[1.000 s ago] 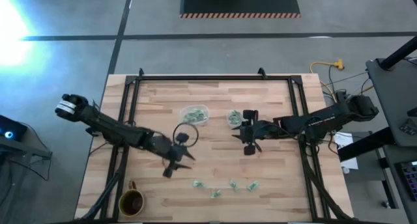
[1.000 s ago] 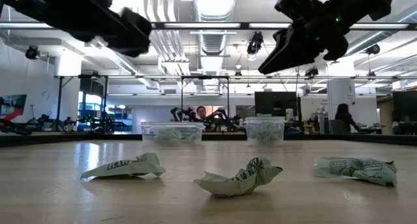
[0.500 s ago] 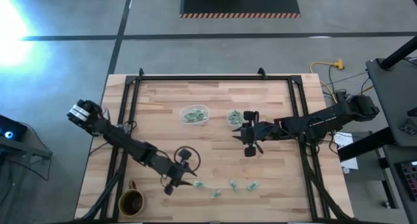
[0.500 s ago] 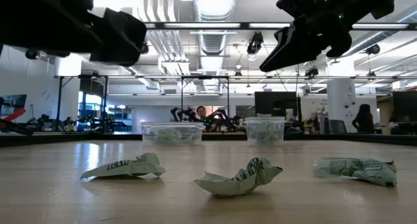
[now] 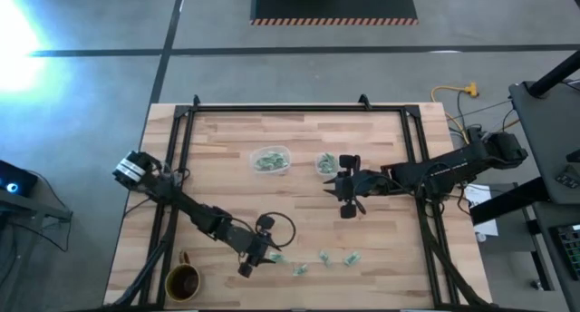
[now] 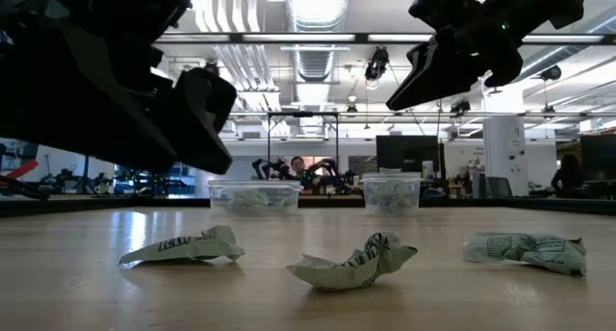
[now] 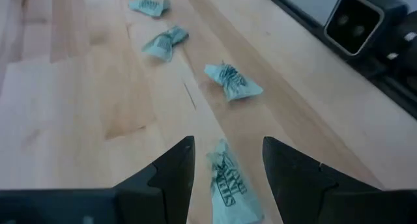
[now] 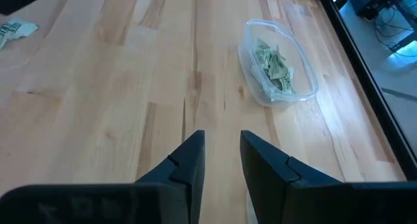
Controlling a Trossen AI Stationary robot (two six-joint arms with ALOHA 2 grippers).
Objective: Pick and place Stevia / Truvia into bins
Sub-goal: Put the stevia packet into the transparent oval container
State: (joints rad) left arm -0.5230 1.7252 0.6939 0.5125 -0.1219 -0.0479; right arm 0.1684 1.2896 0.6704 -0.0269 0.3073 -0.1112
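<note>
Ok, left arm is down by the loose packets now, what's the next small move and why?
Probably lower the left gripper straight down and close on the nearest packet. Its fingers are open and lined up above that packet on the table, with three other packets lying farther off. The right gripper waits near the smaller bin, holding nothing.

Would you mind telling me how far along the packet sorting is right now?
Done: both clear bins, the wider bin and the smaller bin, already hold packets. In hand: nothing yet; the open left gripper hovers above one packet on the table. The right gripper holds nothing. Left: four loose packets along the table's near edge.
</note>
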